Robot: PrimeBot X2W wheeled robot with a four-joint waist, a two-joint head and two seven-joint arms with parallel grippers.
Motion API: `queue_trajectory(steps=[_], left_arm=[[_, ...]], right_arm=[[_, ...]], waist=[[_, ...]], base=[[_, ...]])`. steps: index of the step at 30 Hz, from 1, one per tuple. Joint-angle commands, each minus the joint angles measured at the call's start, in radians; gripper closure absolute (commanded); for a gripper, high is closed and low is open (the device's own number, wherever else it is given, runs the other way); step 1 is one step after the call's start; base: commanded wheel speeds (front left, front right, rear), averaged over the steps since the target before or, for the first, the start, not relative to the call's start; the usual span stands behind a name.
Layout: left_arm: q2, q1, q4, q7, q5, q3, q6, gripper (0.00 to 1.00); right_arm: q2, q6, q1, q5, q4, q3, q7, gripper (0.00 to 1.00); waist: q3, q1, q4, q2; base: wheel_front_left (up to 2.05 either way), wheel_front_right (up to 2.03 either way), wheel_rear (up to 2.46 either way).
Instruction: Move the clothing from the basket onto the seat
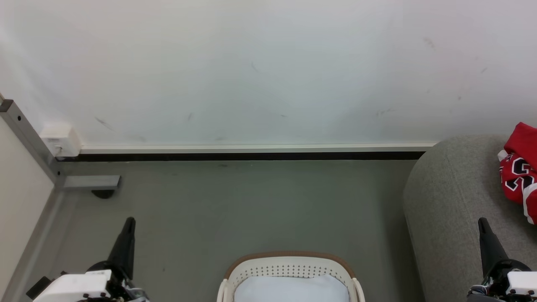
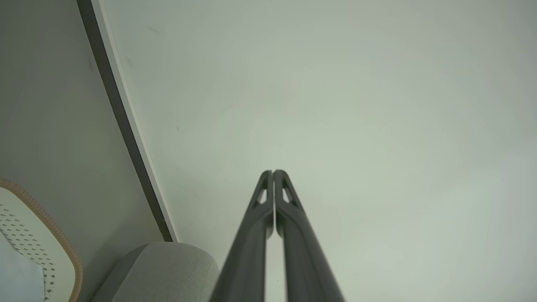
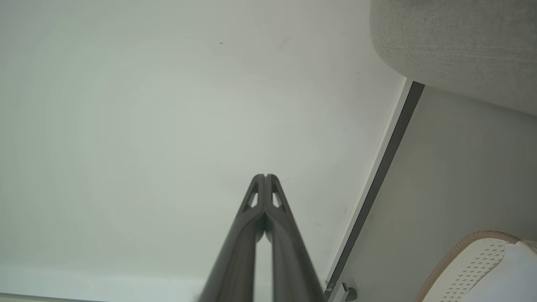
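- Currently both arms sit low and idle: the left hand (image 1: 131, 219) at the lower left of the head view, the right hand (image 1: 481, 219) at the lower right, each pointing up toward the wall (image 1: 251, 63).
- Each wrist view shows its own two dark fingers pressed together tip to tip, with nothing between them.
- A red jersey (image 1: 518, 167) with black-and-white numerals lies on the grey seat (image 1: 444, 201) at the right edge, partly cut off by the frame.
- The white, brown-rimmed basket (image 1: 289, 256) stands on the floor (image 1: 235, 201) between the hands, near the seat. A pale fabric (image 1: 291, 289) fills the part in view, and no red cloth can be seen there. Most of the basket is cut off below.
- Judged from this, at least one garment has been delivered, and the robot is either between picks or finished; which one cannot be told.
- Any next pick would call for a lower look into the basket, one hand spread open, a reach down past the rim, then a carry rightward onto the seat.
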Motion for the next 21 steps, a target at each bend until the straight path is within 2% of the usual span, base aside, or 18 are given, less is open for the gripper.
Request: queue_trajectory(steps=[1, 21], left_arm=[[0.002, -0.008, -0.003, 0.003, -0.012, 0.003, -0.001, 1.00], [0.002, -0.008, -0.003, 0.003, -0.012, 0.003, -0.001, 1.00]], right_arm=[[-0.006, -0.002, -0.008, 0.006, -0.004, 0.003, -0.003, 1.00], [-0.027, -0.002, -0.005, 0.030, -0.008, 0.027, -0.022, 1.00]], waist=[[0.000, 0.0000, 0.000, -0.0001], [0.000, 0.0000, 0.000, -0.0001]], base=[[0.00, 0.00, 0.00], [0.00, 0.00, 0.00]])
